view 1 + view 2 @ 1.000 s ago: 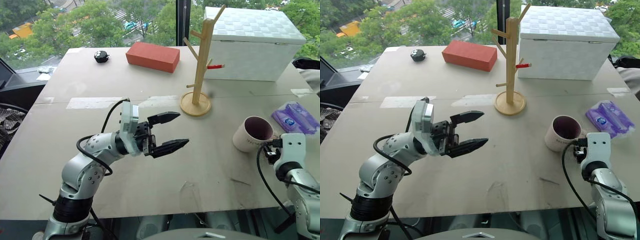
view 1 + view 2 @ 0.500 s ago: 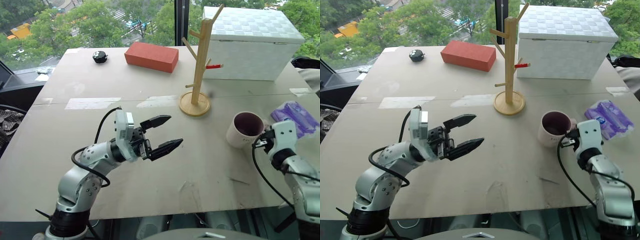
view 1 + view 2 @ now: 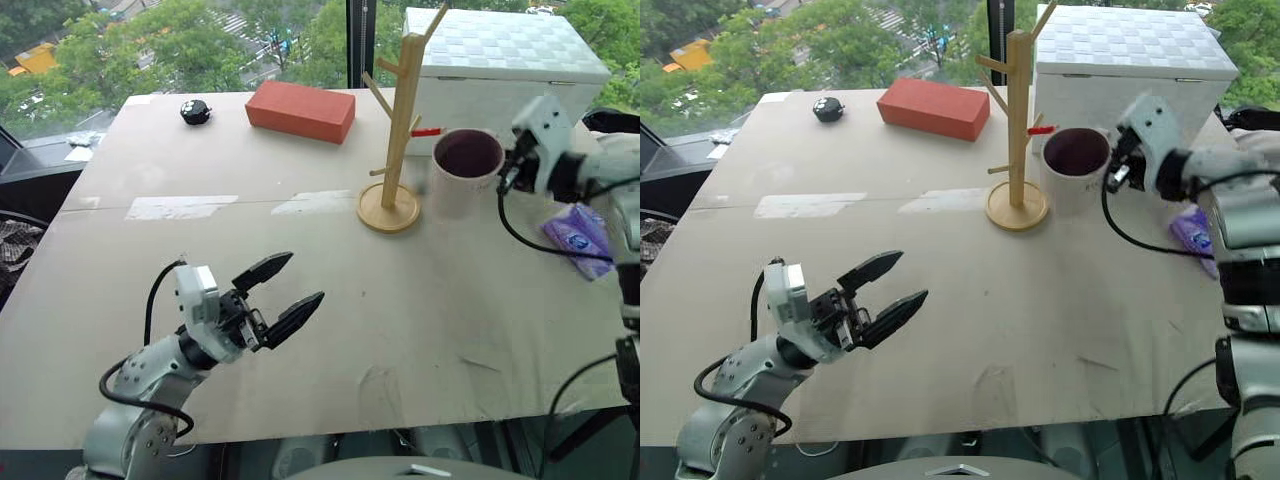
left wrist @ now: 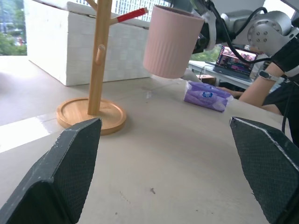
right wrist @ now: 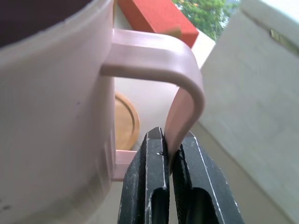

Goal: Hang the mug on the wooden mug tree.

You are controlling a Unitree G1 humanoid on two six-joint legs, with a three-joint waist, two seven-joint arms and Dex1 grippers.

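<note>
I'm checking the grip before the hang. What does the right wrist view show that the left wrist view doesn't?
Right wrist view alone: the right gripper clamped on the handle of the mug, and the red brick. Left wrist view alone: the mug held clear above the table, the purple tissue pack, a laptop. Both: the mug, the wooden mug tree, the white box.

We see a white mug (image 3: 462, 172) with a dark maroon inside; close up its ribbed wall and handle look pale pink. Our right gripper's (image 5: 169, 154) fingers are black, as are the left gripper's (image 3: 280, 292), whose pads carry a fine dotted texture. The mug tree (image 3: 397, 130) is light wood with one red-tipped peg. The box (image 3: 510, 75) is white with a woven check pattern. The brick (image 3: 303, 111) is red, the tissue pack (image 3: 578, 231) purple, the table (image 3: 400, 300) beige-grey.
</note>
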